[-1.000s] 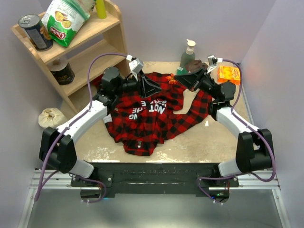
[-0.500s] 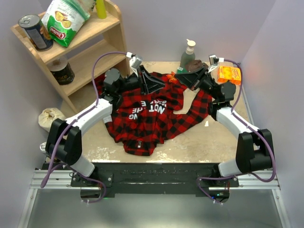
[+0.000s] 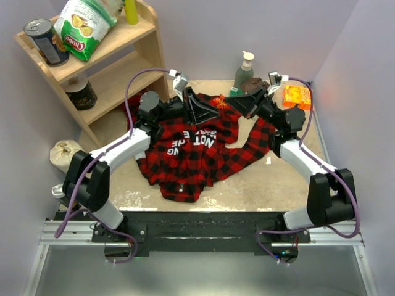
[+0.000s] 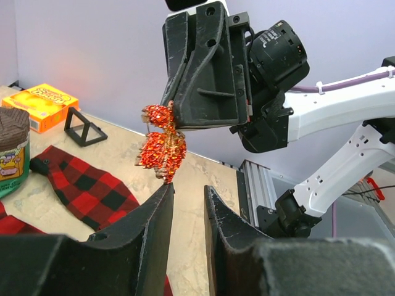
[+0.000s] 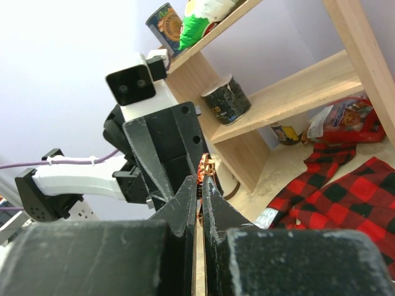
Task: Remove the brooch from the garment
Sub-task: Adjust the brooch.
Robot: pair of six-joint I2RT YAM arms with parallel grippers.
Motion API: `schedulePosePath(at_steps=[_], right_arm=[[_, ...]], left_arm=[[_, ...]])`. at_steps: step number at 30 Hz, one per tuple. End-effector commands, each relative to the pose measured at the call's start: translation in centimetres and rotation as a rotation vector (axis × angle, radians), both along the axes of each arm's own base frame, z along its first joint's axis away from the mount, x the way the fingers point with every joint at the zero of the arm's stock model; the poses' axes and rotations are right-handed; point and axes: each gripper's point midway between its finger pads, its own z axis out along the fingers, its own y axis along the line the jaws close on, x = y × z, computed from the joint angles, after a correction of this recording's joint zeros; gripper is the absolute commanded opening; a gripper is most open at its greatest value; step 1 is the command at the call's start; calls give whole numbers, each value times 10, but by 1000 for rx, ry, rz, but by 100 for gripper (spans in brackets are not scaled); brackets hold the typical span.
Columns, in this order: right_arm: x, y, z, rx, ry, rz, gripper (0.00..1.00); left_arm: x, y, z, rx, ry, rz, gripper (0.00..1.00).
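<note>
Held aloft between your two arms, the brooch (image 4: 162,143) hangs clear of the cloth, a glittering red-orange cluster with a small upper lobe and a fuller lower one that tapers to a point. Its surface is beaded or sequinned and catches the light. Your right gripper (image 5: 201,184) has its matte black fingers pressed together on the upper part of the ornament. Your left gripper (image 4: 188,191) waits just beneath with its fingers apart, and the brooch's lower tip sits right at one fingertip; you cannot tell from these views whether the two touch. No fabric trails from the piece in the left wrist view, so the removal itself looks done. What seems left is to pass the brooch across or set it down somewhere off the shirt. Below, the garment (image 3: 191,151), a soft red-and-black plaid flannel with a black patch of white block letters, lies rumpled on the scuffed tan table (image 3: 259,185). An orange box (image 3: 297,96) sits at the far right corner, and a pale wooden shelf (image 3: 117,61) stands at the left.
</note>
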Motion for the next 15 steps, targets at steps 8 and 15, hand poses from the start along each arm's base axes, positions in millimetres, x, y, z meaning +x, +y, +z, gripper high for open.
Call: schedulePosePath(at_steps=[8, 15], right_arm=[[-22, 1, 12, -10, -78, 22, 0], [-26, 6, 7, -22, -77, 33, 0]], left_arm=[[-7, 3, 6, -48, -26, -46, 31], [-9, 3, 11, -70, -25, -71, 30]])
